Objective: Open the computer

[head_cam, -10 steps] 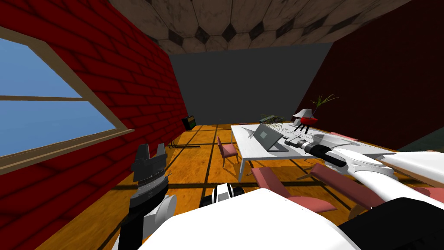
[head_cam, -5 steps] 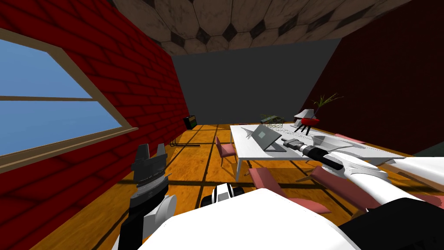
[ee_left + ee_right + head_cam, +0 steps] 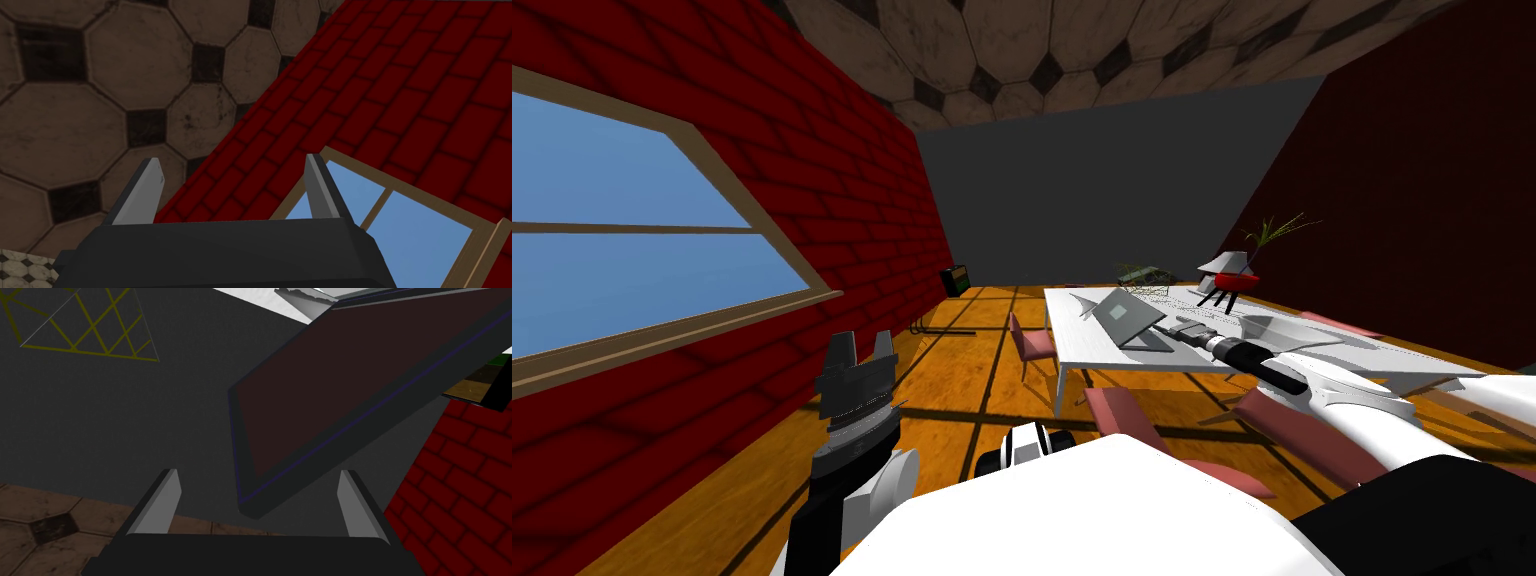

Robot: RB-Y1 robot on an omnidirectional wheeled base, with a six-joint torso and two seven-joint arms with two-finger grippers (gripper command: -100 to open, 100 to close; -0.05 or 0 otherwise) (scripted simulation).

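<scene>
— Where's the computer?
— The thin grey laptop (image 3: 1132,315) sits on the white counter (image 3: 1097,345), its dark lid (image 3: 350,388) part-raised.
— And the pincers?
— The right pincer (image 3: 258,471) is just beside it, blades spread wide, gripping nothing. The left pincer (image 3: 863,345) is upright, well apart from the counter, spread and empty.

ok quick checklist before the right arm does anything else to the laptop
1. Right end effector open: ok, nothing gripped.
2. Lined up with the laptop: ok, the lid's nearest corner sits in its opening in the right wrist view.
3. Contact with the lid: cannot tell.
4. Laptop seated on the white table: ok, lid tilted partly up.
5. Left end effector out of the way: ok, open, raised at my left, away from the table.
</scene>
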